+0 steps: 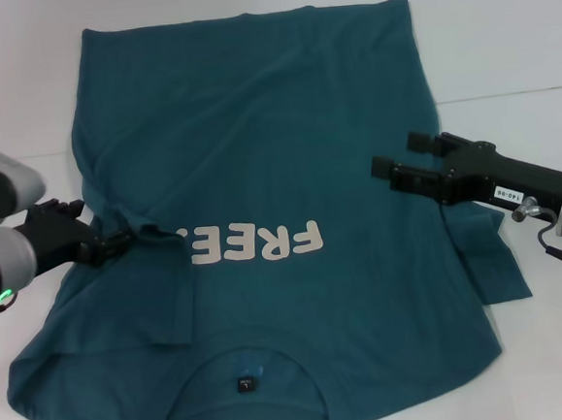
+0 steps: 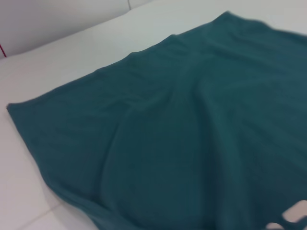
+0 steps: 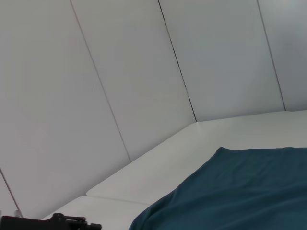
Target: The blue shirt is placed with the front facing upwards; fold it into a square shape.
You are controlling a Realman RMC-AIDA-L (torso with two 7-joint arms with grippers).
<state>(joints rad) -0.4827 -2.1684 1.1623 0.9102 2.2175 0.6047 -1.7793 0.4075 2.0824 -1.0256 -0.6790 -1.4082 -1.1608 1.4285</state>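
Observation:
The blue shirt (image 1: 257, 153) lies spread on the white table, collar and neck tag (image 1: 244, 384) nearest me, off-white "FREE" print (image 1: 264, 242) facing up. Its left sleeve is folded inward over the end of the print. My left gripper (image 1: 123, 240) sits at the shirt's left edge, shut on a raised fold of the cloth, with wrinkles running to it. My right gripper (image 1: 403, 157) hovers open and empty over the shirt's right side, above the flat right sleeve (image 1: 495, 266). The left wrist view shows only the shirt's lower body (image 2: 192, 143); the right wrist view shows a shirt corner (image 3: 230, 191).
The white table (image 1: 501, 37) extends beyond the shirt at the back and on both sides. White wall panels (image 3: 120, 72) stand behind the table. A black gripper part (image 3: 53, 223) shows at the edge of the right wrist view.

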